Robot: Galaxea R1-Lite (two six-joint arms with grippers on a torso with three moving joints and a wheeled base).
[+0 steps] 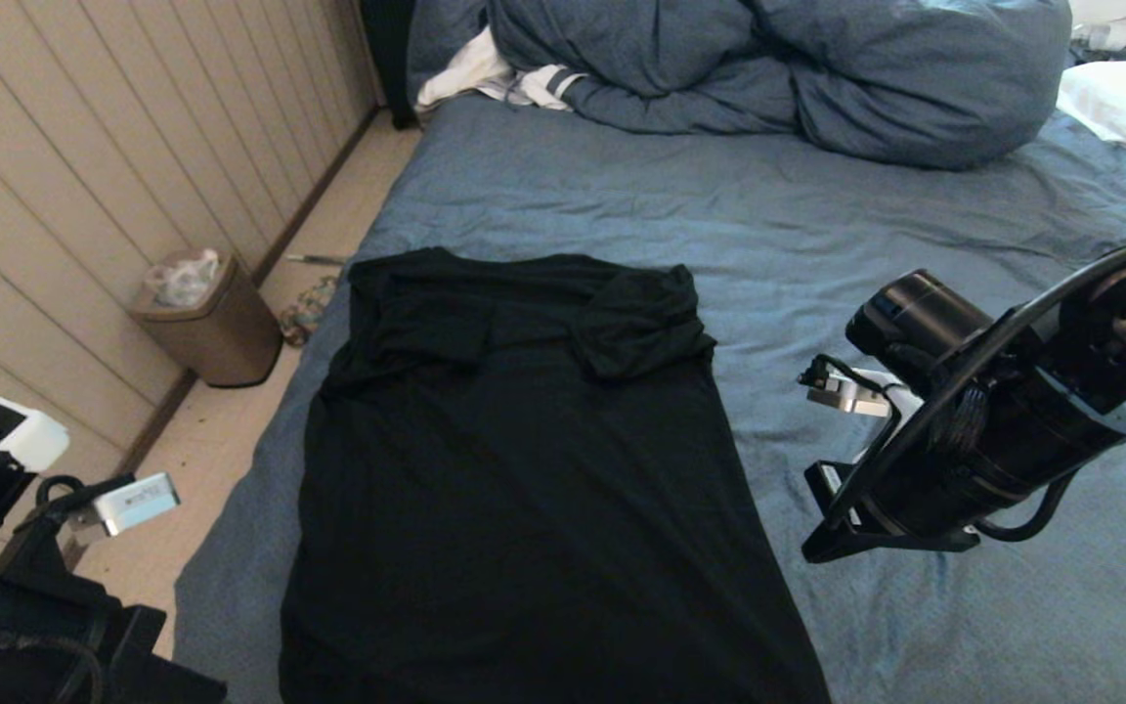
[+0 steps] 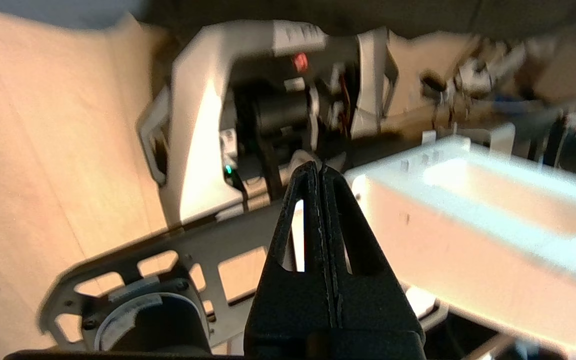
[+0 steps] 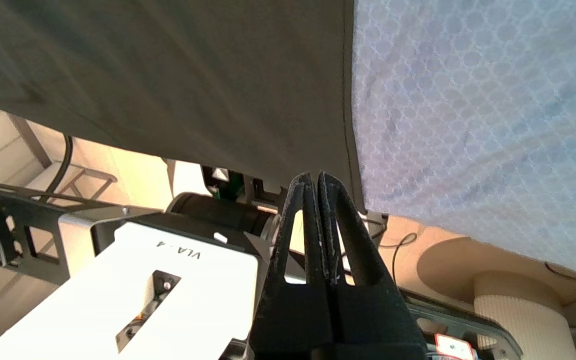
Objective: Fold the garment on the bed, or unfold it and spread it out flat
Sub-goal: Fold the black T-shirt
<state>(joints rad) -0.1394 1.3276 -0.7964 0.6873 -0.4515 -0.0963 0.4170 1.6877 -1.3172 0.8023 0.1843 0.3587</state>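
1. Shirt point(image 1: 524, 469) lies on the bed point(image 1: 915, 254), near the bed's left edge, plain black side up, collar end away from the robot. Both sleeves are folded in over the chest; the body is one long panel running toward the robot, its near hem past the bottom of the head view.
2. Step, my read: a fold partway done. Sleeves are in, the lengthwise fold is not yet made.
3. Left gripper point(image 2: 321, 172): fingers pressed together, nothing between them. It sits low at the robot's left, off the bed, pointing back at the robot's own frame.
4. Right gripper point(image 3: 316, 178): fingers also pressed together, empty. The arm hangs over bare sheet to the shirt's right, clear of the fabric.
5. Next move likely calls for both grippers to open, drop to the near hem corners, pinch both layers and carry them up toward the collar. The fabric looks thin and limp, so it may drag or bunch.
6. Count: one shirt, one bed, one bunched duvet point(image 1: 778, 68) at the far end, one striped white cloth point(image 1: 495, 78) beside it, one bin point(image 1: 206, 318) on the floor, two arms.
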